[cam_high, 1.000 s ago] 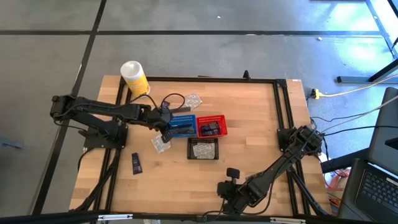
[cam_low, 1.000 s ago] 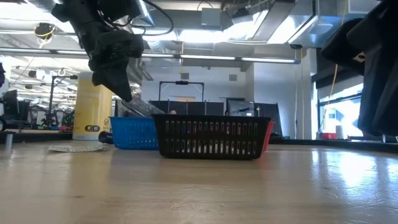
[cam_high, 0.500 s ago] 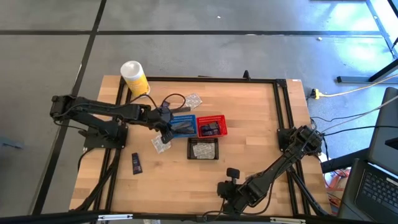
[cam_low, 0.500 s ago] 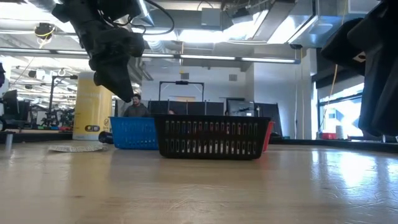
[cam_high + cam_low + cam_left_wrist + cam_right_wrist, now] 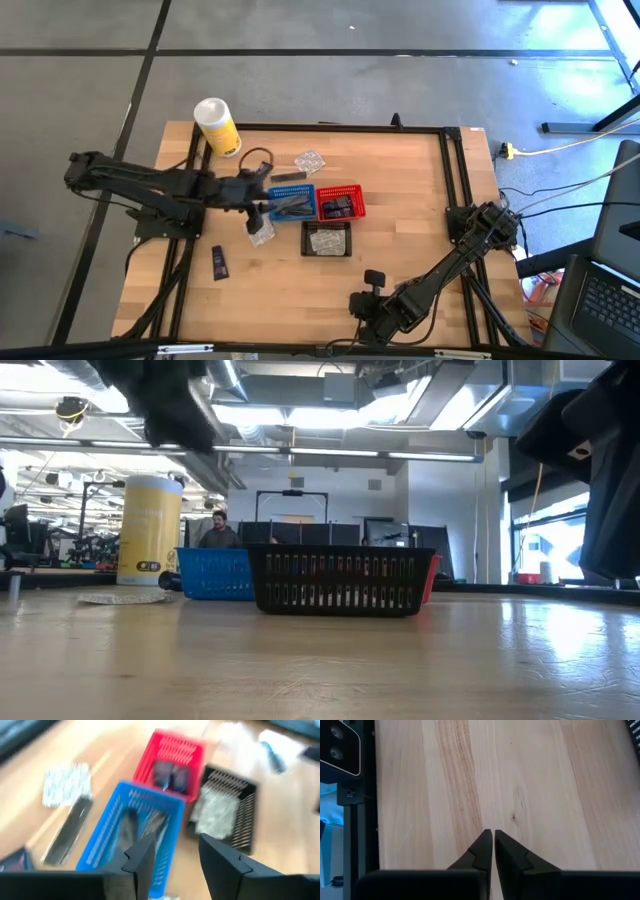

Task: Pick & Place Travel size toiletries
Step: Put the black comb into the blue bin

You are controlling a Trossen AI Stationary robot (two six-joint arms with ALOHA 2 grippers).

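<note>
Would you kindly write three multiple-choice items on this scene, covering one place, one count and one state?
1. The black basket sits where?
A. beside the canister
B. just in front of the blue and red baskets
C. at the table's right edge

2. How many baskets are there?
A. two
B. three
C. four

3. The left gripper is
A. open, holding nothing
B. shut on a tube
C. inside the red basket

Answers: 1 B, the high view shows it below the blue basket and red basket; 2 B, blue, red, black; 3 A, a bare gap shows between its fingers.

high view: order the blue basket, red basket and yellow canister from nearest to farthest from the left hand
1. Blue basket, just right of the left hand.
2. Red basket, right again, touching the blue one.
3. Yellow canister, far back at the table's corner.
</note>
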